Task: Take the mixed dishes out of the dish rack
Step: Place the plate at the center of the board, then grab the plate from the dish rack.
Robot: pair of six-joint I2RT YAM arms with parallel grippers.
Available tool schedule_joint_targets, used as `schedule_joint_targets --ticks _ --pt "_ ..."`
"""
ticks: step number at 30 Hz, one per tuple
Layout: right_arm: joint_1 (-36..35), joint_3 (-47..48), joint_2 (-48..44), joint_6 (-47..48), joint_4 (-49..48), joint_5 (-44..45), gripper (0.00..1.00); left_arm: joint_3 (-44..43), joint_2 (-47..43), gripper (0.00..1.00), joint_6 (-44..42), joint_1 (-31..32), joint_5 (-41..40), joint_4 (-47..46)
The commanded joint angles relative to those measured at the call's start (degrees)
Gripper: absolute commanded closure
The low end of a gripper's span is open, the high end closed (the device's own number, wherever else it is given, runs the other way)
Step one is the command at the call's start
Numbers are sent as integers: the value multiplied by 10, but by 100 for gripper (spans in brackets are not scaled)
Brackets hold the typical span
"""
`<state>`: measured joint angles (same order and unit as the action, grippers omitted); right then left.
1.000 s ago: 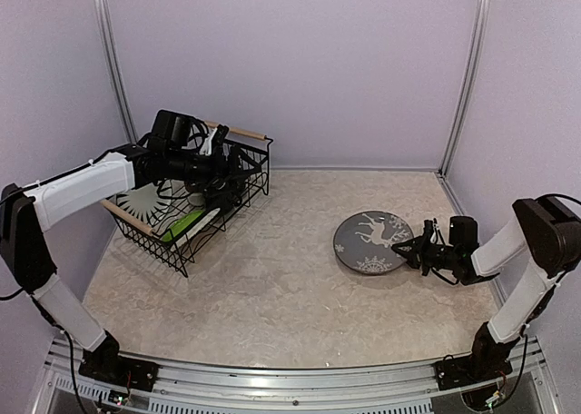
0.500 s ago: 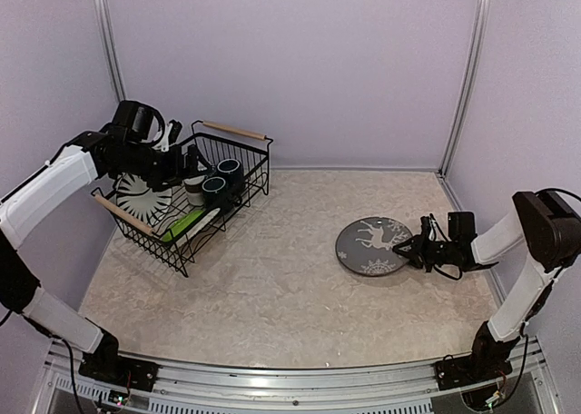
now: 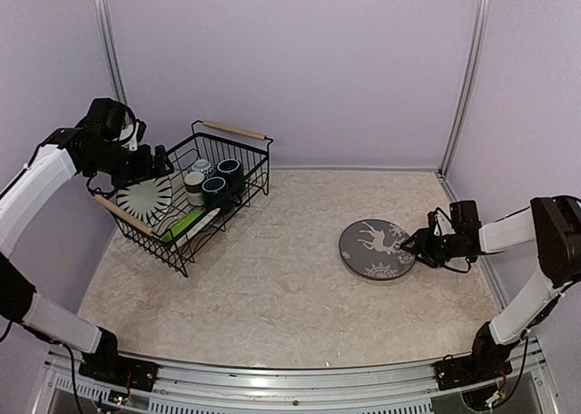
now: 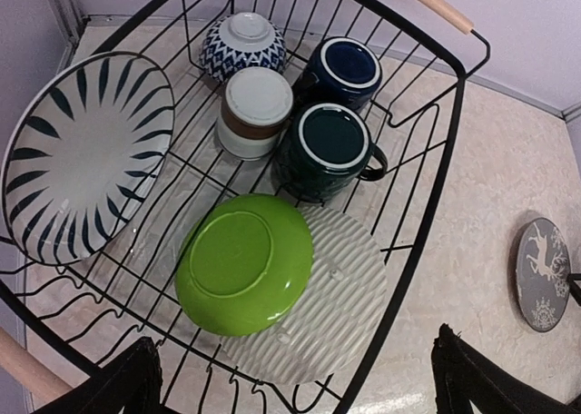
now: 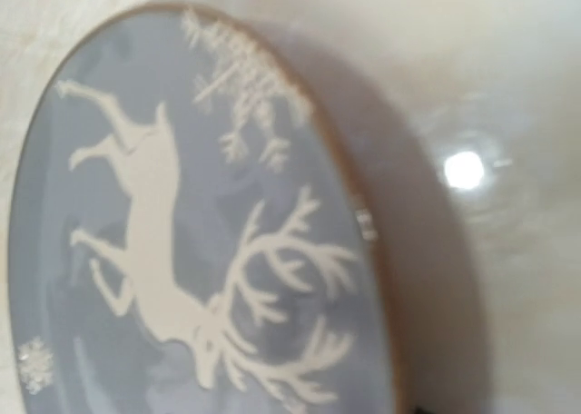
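the left jaws (image 3: 156, 162) stand wide apart, holding nothing, above the dish rack (image 4: 454, 96). in the left wrist view the green plate (image 4: 241, 264) lies straight ahead of the gap between them, overlapping a pale ribbed plate (image 4: 349, 314) that sits toward the right-hand jaw. the black-and-white striped plate (image 4: 86, 151) leans against the rack wall out past the left-hand jaw. further ahead stand the dark green mug (image 4: 331, 146), the dark blue mug (image 4: 349, 69), the grey brown-based cup (image 4: 254, 110) and, furthest off, a small blue-and-white patterned bowl (image 4: 242, 42), upside down.

the right jaws (image 3: 416, 248) sit at the edge of the dark grey deer plate (image 3: 374, 248), which lies on the table (image 3: 272, 278) well apart from the rack. the wrist view is filled by the plate, but the jaws are opening, not clamped on its rim.

so, as i read it, one dish is out and seven are left in the rack – early days.
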<state>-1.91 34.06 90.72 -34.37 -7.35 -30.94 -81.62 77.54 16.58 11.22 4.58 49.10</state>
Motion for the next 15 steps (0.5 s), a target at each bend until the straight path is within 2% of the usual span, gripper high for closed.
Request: schedule_joint_targets --ticks 1,9,15 --pt "5 20 -49 50 101 85 43 -22 -6 1 -5 -34 -39 27" --pt "-15 23 -130 70 162 142 31 -59 22 1 15 -107 -65 44" --pt "-41 20 -175 78 150 132 24 -132 102 1 20 -160 -83 64"
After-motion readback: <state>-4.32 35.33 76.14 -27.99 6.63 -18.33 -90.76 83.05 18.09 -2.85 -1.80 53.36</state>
